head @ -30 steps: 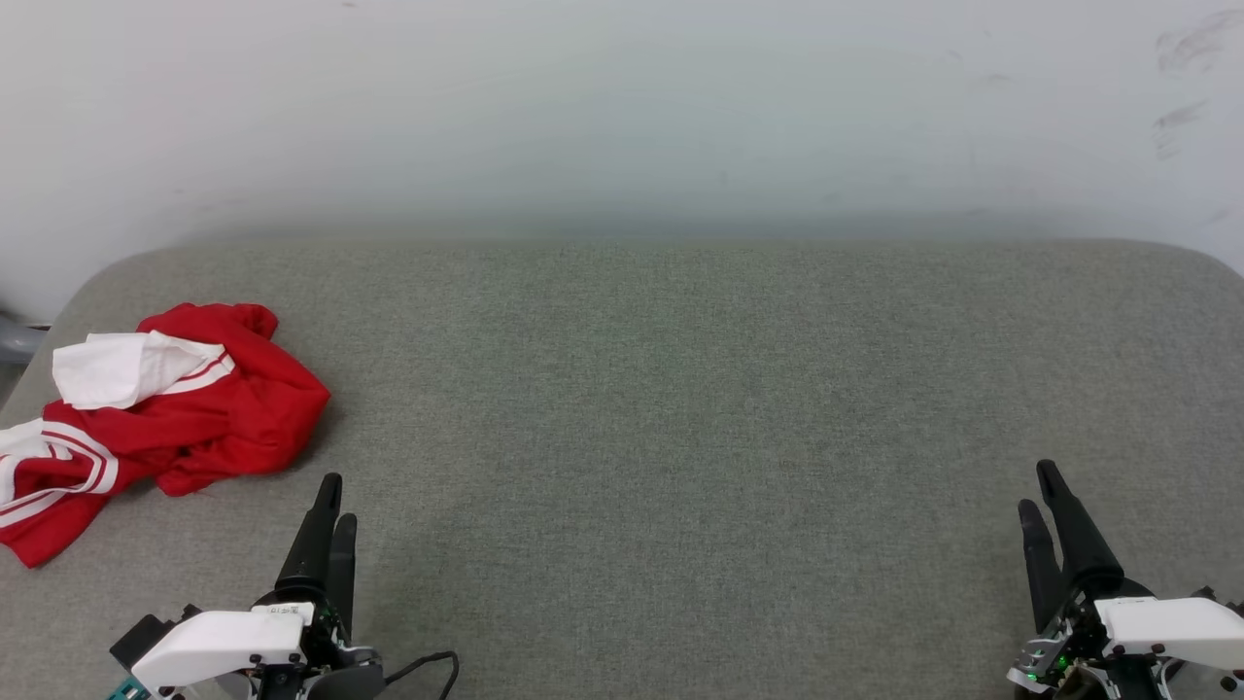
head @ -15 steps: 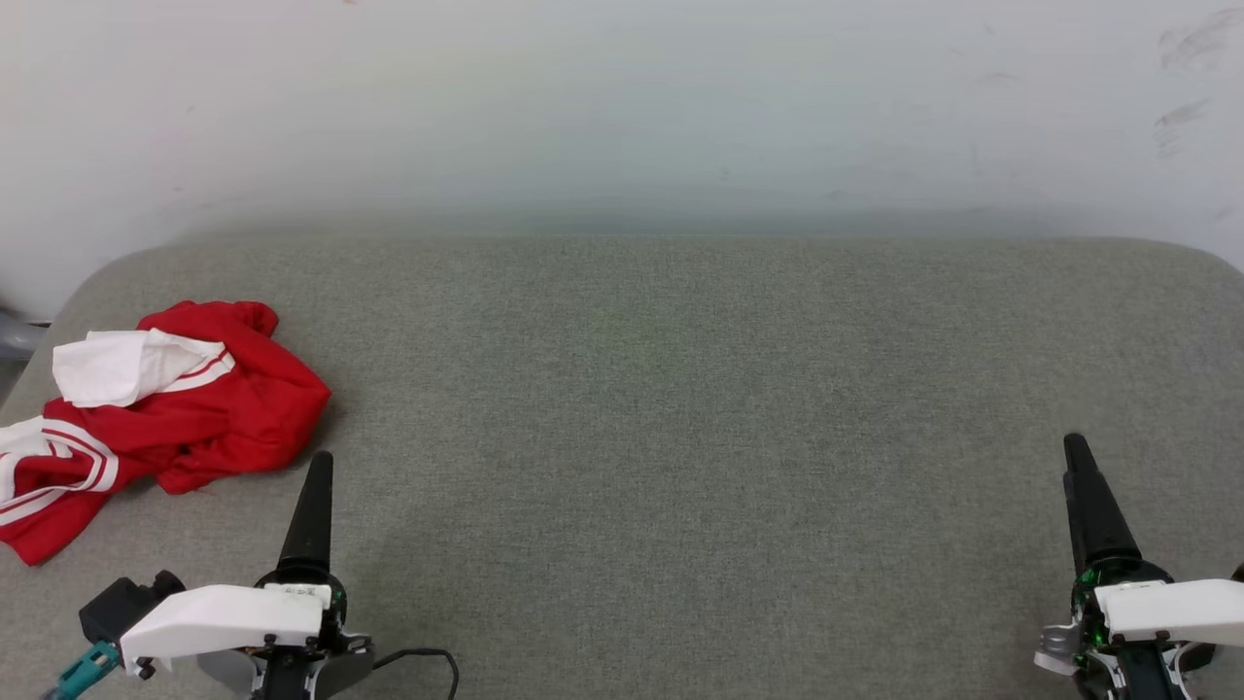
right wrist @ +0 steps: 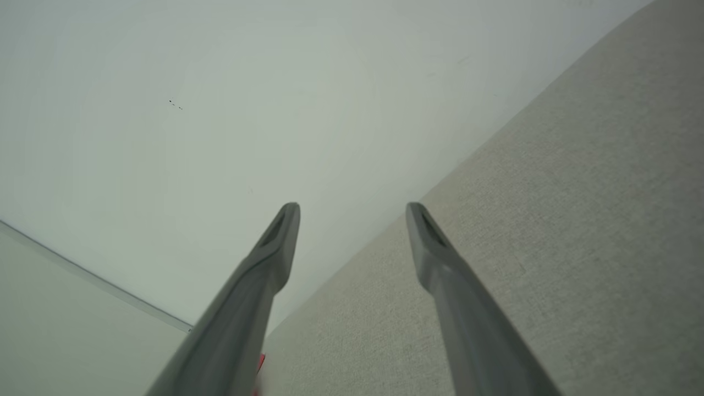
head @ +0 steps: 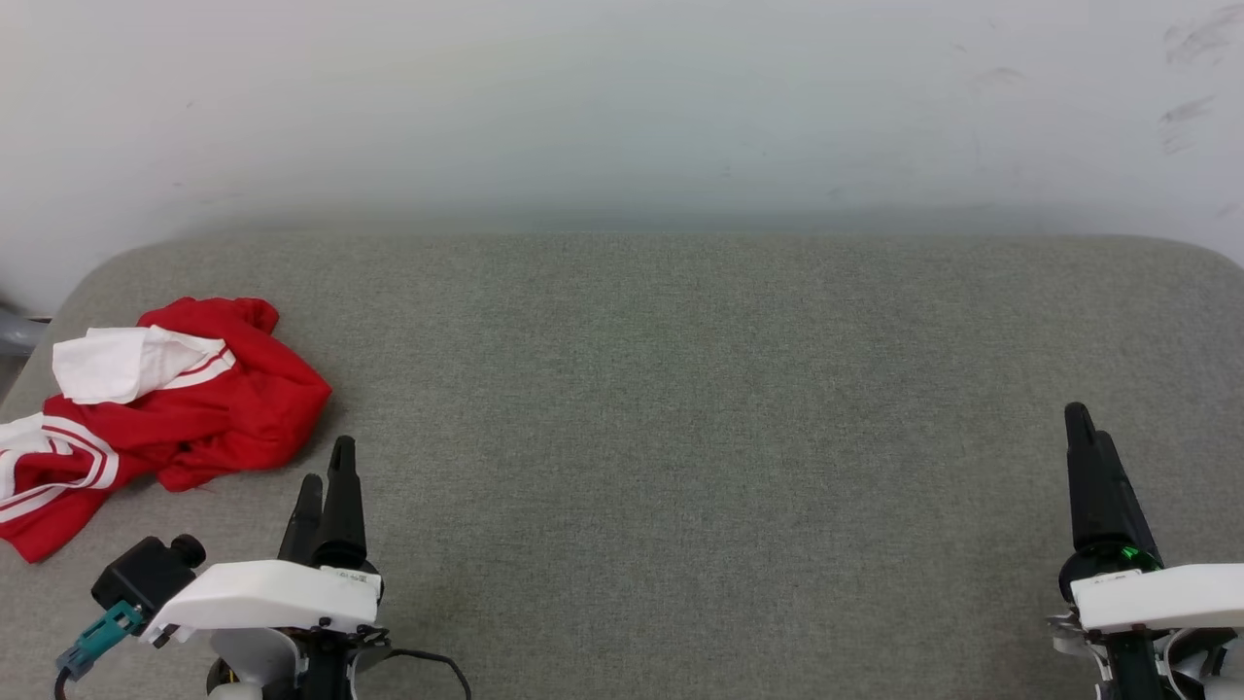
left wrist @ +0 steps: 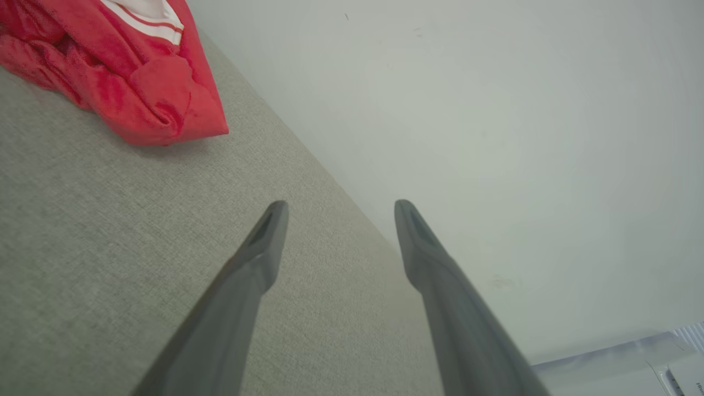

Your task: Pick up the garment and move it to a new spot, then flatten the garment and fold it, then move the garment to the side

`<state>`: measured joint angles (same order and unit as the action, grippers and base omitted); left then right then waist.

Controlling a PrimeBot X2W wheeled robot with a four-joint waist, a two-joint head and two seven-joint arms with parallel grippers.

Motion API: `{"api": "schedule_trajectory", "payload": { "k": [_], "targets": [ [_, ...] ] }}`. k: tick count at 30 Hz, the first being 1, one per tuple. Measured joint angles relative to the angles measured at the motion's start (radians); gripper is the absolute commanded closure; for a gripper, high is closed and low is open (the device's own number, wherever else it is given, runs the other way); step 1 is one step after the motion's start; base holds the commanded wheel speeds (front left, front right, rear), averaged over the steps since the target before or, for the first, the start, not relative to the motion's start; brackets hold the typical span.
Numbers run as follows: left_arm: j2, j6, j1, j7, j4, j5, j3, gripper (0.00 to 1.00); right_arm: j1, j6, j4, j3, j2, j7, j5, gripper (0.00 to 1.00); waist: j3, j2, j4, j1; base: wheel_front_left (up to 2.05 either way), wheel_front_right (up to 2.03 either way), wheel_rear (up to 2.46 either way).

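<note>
The garment (head: 185, 408), red with white sleeves and striped trim, lies crumpled at the left end of the grey padded surface (head: 680, 408). My left gripper (head: 328, 465) hovers just to its lower right, apart from it, open and empty. In the left wrist view the garment (left wrist: 137, 71) sits at the upper left, ahead of the open left gripper (left wrist: 336, 208). At the far right my right gripper (head: 1087, 426) points up the head view; the right wrist view shows the right gripper (right wrist: 352, 209) open with nothing between its fingers. A red sliver of the garment (right wrist: 260, 362) peeks beside one finger.
A pale wall (head: 622, 107) rises directly behind the surface. The surface's rounded left corner (head: 87, 282) lies close behind the garment, and a grey pipe (head: 15, 335) shows past it. A black cable (head: 428, 663) trails from the left wrist.
Both arms rolled at the wrist and rose; the left gripper's fingertips now sit closer to the garment. The garment has not moved.
</note>
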<state>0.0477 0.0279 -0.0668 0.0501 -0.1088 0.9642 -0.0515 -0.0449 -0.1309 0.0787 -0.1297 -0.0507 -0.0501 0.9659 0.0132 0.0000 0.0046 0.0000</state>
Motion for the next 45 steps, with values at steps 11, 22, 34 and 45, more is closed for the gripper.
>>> {"api": "schedule_trajectory", "payload": {
  "k": [11, 22, 34, 45],
  "targets": [
    [0.0, 0.046, 0.005, 0.036, 0.018, -0.204, 0.04, 0.0, 0.014, 0.0, -0.028, 0.025, 0.0, -0.037, -0.207, 0.0, 0.002, 0.0, 0.002, 0.0, 0.0, 0.0, 0.0],
    [0.007, 0.086, 0.01, 0.068, 0.025, -0.367, 0.077, 0.0, 0.024, 0.0, -0.037, 0.025, 0.0, -0.07, -0.356, 0.0, 0.003, 0.0, 0.003, 0.0, 0.0, 0.0, 0.0],
    [0.026, 0.123, 0.019, 0.103, 0.035, -0.499, 0.121, 0.0, 0.031, 0.0, -0.046, 0.023, 0.0, -0.1, -0.498, 0.0, 0.0, 0.0, 0.004, 0.0, 0.0, 0.0, 0.0],
    [0.034, 0.146, 0.023, 0.128, 0.042, -0.604, 0.148, 0.0, 0.042, 0.0, -0.061, 0.022, 0.0, -0.129, -0.604, 0.0, -0.005, 0.0, 0.007, 0.0, 0.0, 0.0, 0.0]
  ]
}}
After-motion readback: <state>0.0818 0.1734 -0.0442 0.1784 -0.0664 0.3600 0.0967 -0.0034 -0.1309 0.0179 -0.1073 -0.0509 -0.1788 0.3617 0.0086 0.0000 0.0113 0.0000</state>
